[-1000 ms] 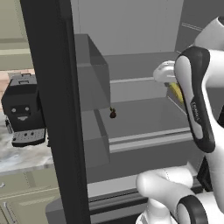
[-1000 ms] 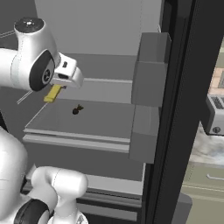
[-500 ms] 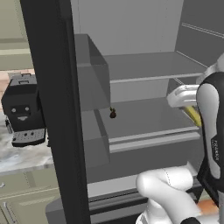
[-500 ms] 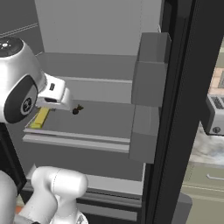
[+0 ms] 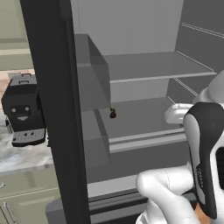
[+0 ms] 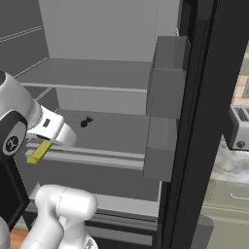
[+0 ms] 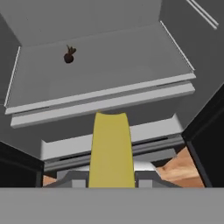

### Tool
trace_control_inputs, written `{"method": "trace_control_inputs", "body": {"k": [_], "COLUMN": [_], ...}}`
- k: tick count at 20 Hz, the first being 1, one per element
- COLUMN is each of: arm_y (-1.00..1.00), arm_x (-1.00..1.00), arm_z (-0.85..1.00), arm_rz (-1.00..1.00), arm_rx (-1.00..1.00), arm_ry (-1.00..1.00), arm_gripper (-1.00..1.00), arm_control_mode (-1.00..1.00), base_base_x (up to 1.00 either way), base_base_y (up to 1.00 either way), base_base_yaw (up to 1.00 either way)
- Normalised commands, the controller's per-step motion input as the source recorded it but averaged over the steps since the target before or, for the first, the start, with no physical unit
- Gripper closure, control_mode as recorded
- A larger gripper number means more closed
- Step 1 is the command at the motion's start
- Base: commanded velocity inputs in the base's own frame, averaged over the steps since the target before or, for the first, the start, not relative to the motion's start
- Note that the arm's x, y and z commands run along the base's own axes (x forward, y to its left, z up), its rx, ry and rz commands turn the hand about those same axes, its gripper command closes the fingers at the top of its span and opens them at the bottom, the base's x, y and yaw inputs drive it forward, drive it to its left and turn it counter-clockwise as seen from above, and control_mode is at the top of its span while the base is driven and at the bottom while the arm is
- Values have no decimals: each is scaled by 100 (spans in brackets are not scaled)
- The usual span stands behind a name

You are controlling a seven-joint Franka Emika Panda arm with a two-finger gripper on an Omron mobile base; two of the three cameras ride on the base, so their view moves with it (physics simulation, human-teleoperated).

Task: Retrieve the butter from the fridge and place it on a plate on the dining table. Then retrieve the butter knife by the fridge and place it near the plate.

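End effector (image 6: 40, 148) clenched on the butter (image 7: 111, 151), held in front of the open fridge (image 6: 107, 97), just outside its middle shelf (image 7: 96, 74). Small dark lump (image 7: 68, 57) sits on that shelf.

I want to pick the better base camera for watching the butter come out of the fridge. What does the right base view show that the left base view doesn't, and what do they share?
Right base view alone: the yellow butter held in the gripper, out in front of the shelf edge, and a toaster on the counter past the fridge door.

Left base view alone: the black coffee machine on the counter to the left of the fridge.

Both: the pale grey fridge inside with its shelves, and the tiny dark lump on the middle shelf.
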Motion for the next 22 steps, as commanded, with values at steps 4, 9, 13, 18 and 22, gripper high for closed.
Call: {"method": "trace_control_inputs", "body": {"k": [4,9,13,18,22], "arm_y": [0,0,0,0,0], "arm_x": [-1,0,-1,-4,-1], "arm_z": [-37,-7,0,0,0], "arm_rz": [-17,-7,0,0,0], "arm_rx": [0,0,0,0,0], "arm_ry": [1,6,0,0,0], "arm_gripper": [100,100,100,100,100], "arm_control_mode": [-100,-100,-100,-100,100], "base_base_x": [0,0,0,0,-11], "base_base_y": [0,0,0,0,0], "base_base_yaw": [0,0,0,0,-1]}}
